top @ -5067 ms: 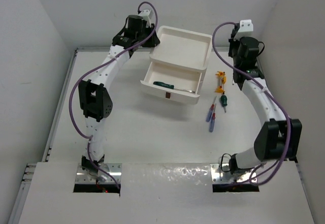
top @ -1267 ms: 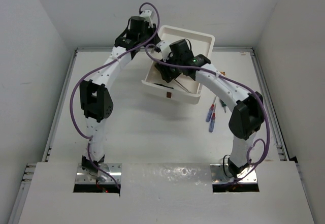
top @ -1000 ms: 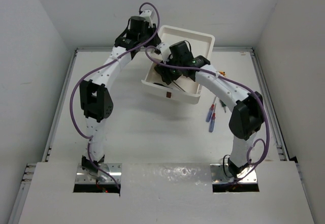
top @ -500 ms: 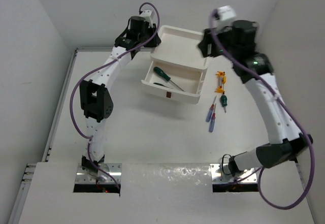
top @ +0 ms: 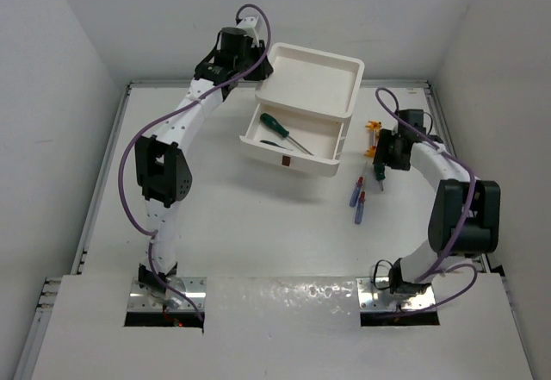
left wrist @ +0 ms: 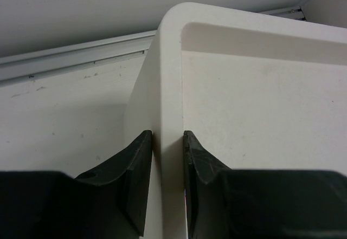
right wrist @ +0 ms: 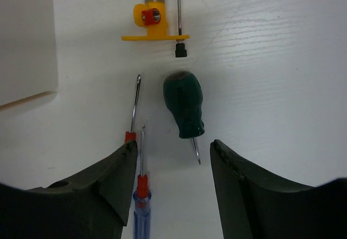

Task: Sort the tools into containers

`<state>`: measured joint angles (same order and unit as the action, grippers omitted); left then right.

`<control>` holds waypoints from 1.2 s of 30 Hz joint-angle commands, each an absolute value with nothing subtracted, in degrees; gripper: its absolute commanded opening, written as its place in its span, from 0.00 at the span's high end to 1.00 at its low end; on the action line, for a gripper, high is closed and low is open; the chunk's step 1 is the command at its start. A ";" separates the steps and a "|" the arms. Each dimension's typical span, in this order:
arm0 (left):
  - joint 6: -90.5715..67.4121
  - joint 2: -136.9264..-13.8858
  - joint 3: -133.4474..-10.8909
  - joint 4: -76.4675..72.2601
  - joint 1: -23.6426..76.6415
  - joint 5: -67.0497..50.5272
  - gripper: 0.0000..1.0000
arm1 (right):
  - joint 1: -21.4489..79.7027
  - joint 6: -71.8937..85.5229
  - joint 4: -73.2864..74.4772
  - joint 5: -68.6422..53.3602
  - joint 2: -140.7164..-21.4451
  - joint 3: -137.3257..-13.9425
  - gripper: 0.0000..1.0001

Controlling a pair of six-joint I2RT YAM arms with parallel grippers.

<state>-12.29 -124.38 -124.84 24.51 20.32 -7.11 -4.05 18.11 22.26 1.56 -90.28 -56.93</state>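
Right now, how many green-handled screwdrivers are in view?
3. Two lie in the drawer unit's open drawer, one behind the other; a stubby one lies on the table under the right gripper. The unit may hide more.

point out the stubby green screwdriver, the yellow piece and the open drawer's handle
stubby dark green-handled screwdriver (right wrist: pixel 184 104), right wrist view, middle of handle
yellow-orange plastic piece (right wrist: pixel 157 31), right wrist view, body above flat bar
dark red-brown square drawer handle (top: pixel 284 162), top view, its centre
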 commanded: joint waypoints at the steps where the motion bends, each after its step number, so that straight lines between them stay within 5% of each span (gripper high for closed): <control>1: -12.04 -125.51 -123.66 29.36 20.74 -6.86 0.91 | -4.04 15.48 19.25 3.07 -93.42 -59.50 0.44; 11: -12.22 -125.42 -123.57 29.27 20.83 -6.86 0.91 | -4.66 12.92 14.15 4.65 -103.88 -59.15 0.55; 15: -12.04 -125.24 -123.22 29.27 20.83 -6.50 0.91 | -5.01 14.41 17.21 10.71 -103.98 -59.07 0.99; 24: -12.30 -125.86 -123.22 29.00 20.83 -6.59 0.91 | -2.03 6.00 28.03 19.76 -89.93 -65.55 1.00; 30: -12.13 -126.04 -123.05 28.83 20.83 -6.59 0.91 | 15.52 -9.56 20.23 21.98 -76.74 -73.12 1.00; 36: -11.95 -125.51 -122.34 28.74 20.83 -6.24 0.91 | 35.13 -18.19 14.59 3.45 -77.41 -74.44 1.00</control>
